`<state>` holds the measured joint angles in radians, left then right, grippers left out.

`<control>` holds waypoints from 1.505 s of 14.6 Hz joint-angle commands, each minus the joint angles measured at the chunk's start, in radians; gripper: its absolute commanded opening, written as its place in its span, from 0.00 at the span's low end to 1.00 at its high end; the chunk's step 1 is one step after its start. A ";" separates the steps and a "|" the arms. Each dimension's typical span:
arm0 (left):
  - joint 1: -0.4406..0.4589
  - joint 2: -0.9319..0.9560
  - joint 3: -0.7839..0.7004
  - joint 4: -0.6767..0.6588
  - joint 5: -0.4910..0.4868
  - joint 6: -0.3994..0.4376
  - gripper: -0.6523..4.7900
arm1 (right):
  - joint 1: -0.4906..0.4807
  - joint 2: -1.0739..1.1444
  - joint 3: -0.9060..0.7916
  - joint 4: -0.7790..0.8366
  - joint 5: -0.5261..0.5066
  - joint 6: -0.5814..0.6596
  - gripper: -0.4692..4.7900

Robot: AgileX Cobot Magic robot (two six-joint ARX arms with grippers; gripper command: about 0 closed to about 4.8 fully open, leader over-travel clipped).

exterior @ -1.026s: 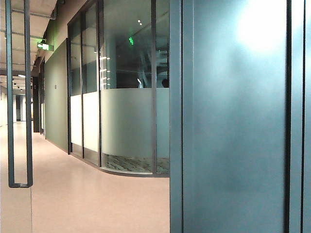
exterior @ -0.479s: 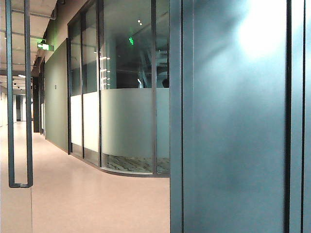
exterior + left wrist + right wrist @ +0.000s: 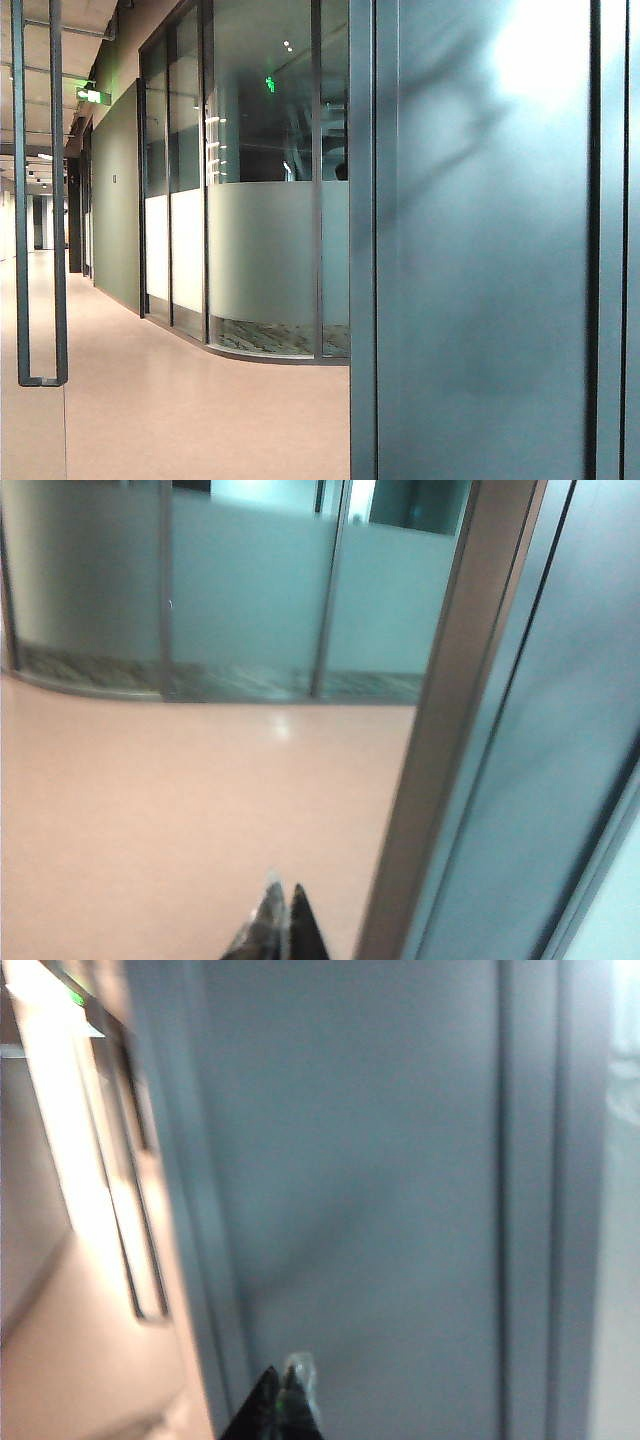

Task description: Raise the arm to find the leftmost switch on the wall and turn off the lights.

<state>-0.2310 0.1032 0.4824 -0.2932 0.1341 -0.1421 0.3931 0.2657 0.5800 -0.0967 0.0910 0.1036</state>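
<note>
The switch is out of view in every frame. My left gripper (image 3: 284, 890) is shut with nothing in it, its tips pressed together over the pinkish floor (image 3: 180, 800) beside a brown door-frame post (image 3: 450, 730). My right gripper (image 3: 285, 1372) is shut too and empty, pointing at a blue-grey panel (image 3: 370, 1190) close in front. Neither gripper shows in the exterior view, which looks at the same blue-grey panel (image 3: 490, 260) and a corridor.
A curved frosted-glass partition (image 3: 260, 260) lines the corridor. A dark vertical door handle (image 3: 40, 200) stands at the left. A green exit sign (image 3: 92, 96) glows far down the hall. Open pinkish floor (image 3: 190, 410) lies between them.
An arm-shaped shadow has grown darker across the upper part of the blue-grey panel in the exterior view. The corridor itself looks the same.
</note>
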 commanded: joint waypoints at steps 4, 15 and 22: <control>0.001 -0.014 0.006 0.002 0.001 -0.030 0.11 | 0.001 -0.021 0.003 -0.177 0.012 0.000 0.09; 0.013 -0.016 0.006 -0.026 -0.083 0.147 0.11 | 0.001 -0.022 0.003 -0.222 0.012 0.000 0.09; 0.314 -0.017 -0.238 0.151 -0.187 0.061 0.11 | 0.001 -0.022 0.003 -0.222 0.012 0.000 0.09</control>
<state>0.0761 0.0872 0.2680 -0.2028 -0.0505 -0.0383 0.3931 0.2436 0.5793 -0.3317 0.0982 0.1036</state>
